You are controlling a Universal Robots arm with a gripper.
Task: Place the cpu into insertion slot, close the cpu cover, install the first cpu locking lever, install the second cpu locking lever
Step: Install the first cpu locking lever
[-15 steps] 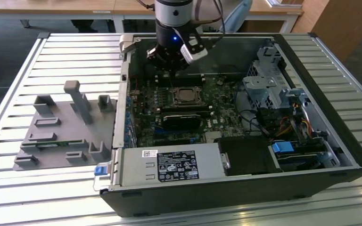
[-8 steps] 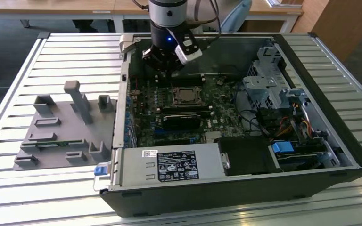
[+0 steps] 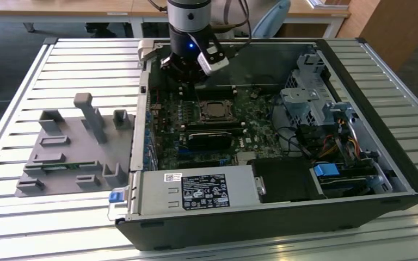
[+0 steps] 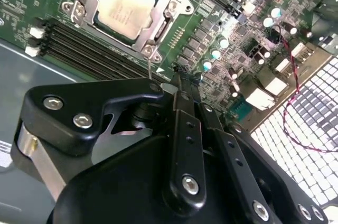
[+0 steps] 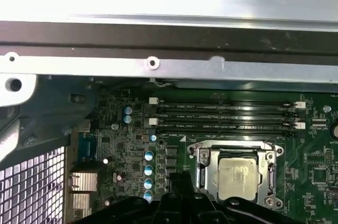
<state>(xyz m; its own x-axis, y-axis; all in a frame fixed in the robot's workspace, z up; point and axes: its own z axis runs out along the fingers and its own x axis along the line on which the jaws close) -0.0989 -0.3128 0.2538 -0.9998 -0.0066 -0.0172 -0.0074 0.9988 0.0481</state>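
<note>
The cpu (image 4: pixel 125 6) (image 5: pixel 238 176), a pale silvery square, lies in the insertion slot (image 3: pixel 213 110) on the green motherboard. The cpu cover (image 4: pixel 158 27) (image 5: pixel 208 155) lies flat around it as a silvery frame. A thin silvery lever rod (image 4: pixel 149 66) rises from one corner of the socket towards my fingers. My gripper (image 3: pixel 187 80) (image 4: pixel 177 78) (image 5: pixel 179 179) hangs just beside the socket, on its far side in the exterior view. Its black fingers sit together with nothing visibly between them.
The open computer case (image 3: pixel 383 163) stands on a slatted table. Black memory slots (image 5: pixel 227 115) run beside the socket, and a black card (image 3: pixel 209 138) lies on its near side. The power supply (image 3: pixel 194 190) is in front, a drive cage (image 3: pixel 314 103) at the exterior view's right, a grey fixture (image 3: pixel 78 147) at its left.
</note>
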